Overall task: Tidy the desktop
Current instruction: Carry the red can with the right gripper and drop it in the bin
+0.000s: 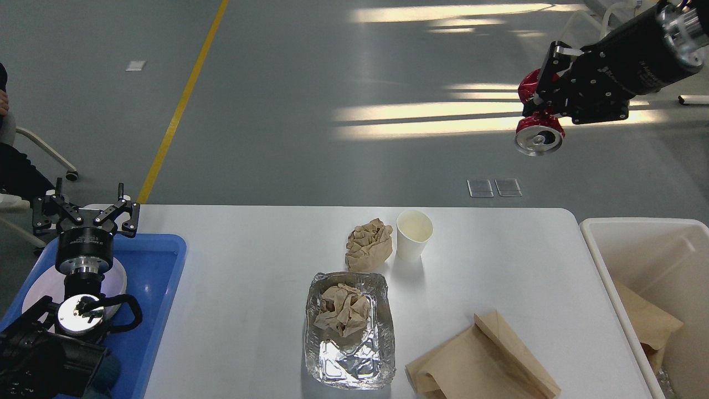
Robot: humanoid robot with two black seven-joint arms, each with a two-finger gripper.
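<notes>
Desktop (249, 288) spans the foreground, bearing foil tray (349, 330), paper cup (413, 235) and brown bag (482, 360). Right gripper (536, 105), raised high at upper right, is clamped on a crushed red can (537, 130). Left gripper (86, 213), fingers spread, hovers over blue tray (158, 266)

The big white rectangular desktop (243, 288) with rounded corners sat flat across the lower half of the view, smooth and matte. It was pretty cluttered around the middle and near-right parts, with bare stretches on its left side and along the far edge, and its near edge ran out of view
</notes>
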